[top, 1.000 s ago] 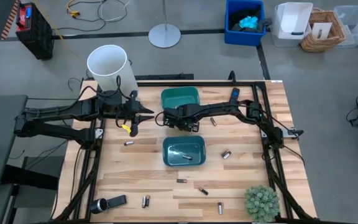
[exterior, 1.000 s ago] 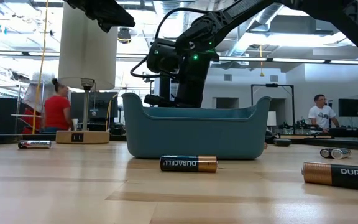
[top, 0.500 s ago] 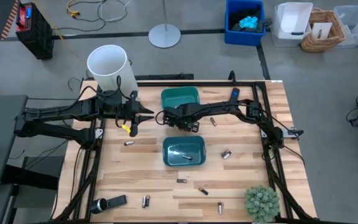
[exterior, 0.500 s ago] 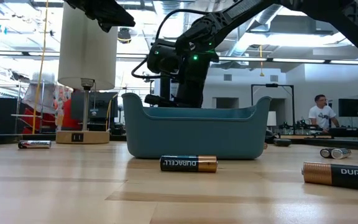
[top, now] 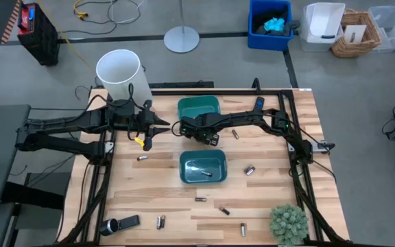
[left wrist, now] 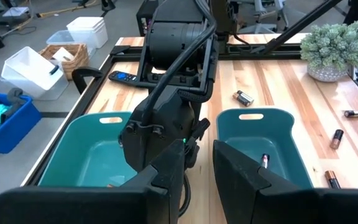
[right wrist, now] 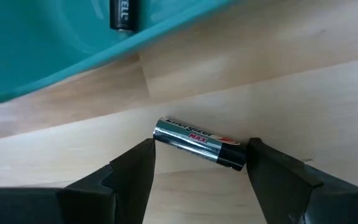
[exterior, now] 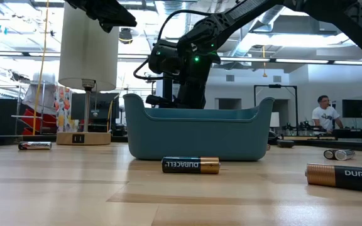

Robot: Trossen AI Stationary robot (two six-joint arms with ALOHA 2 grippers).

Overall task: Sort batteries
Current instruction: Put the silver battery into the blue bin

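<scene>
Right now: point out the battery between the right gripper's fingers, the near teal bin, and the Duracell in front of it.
silver-and-black battery (right wrist: 199, 144), right wrist view, mid-body on the label.
near teal bin (exterior: 200, 135), low view, front wall.
Duracell battery (exterior: 190, 165), low view, middle of its black casing.

A: In the low view, the front bin (exterior: 200, 135) hides its own contents and the lower part of the arm behind it. A battery (exterior: 347, 175) at the right runs off the edge, its label cut short.

B: From above, the batteries on the worktop (top: 163, 185) are too small to tell by type, and the right end effector (top: 208, 139) covers the wood under it.

A: In the right wrist view, one battery (right wrist: 120, 14) in a bin (right wrist: 36, 56) is cropped, only the label's end showing.
</scene>
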